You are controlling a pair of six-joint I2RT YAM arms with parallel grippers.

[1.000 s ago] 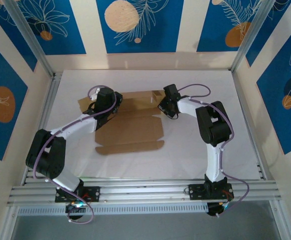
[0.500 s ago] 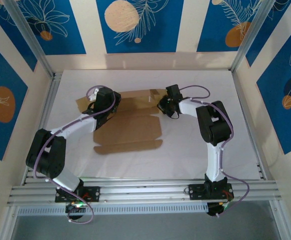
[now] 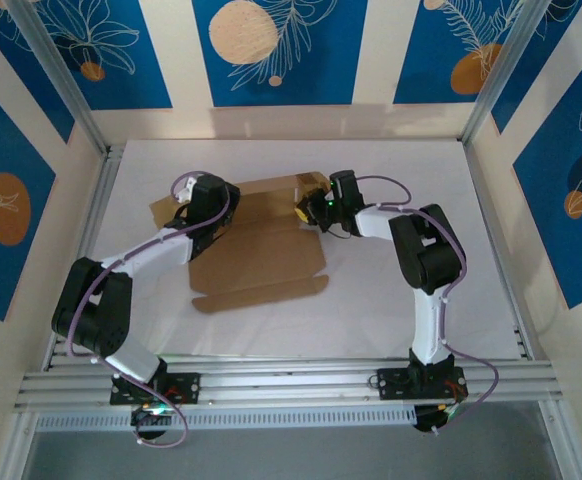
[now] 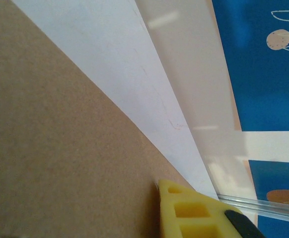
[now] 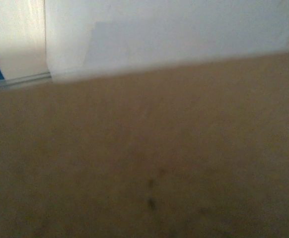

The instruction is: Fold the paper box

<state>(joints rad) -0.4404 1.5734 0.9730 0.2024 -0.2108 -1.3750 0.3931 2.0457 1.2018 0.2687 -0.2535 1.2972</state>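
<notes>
Right gripper [image 3: 311, 208], closure not discernible, has pushed leftward into the paper box [image 3: 261, 255], raising its far-right flap [image 3: 304, 184] near the table's [image 3: 401, 300] far edge, advancing the fold; left gripper [image 3: 203, 222], likewise unclear, steadies it.

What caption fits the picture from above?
Left gripper and right gripper reach over a brown paper box on a white table.

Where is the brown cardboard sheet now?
Top view: the brown corrugated cardboard box sheet lies left of centre, its far edge between the left hand and right hand.
</notes>
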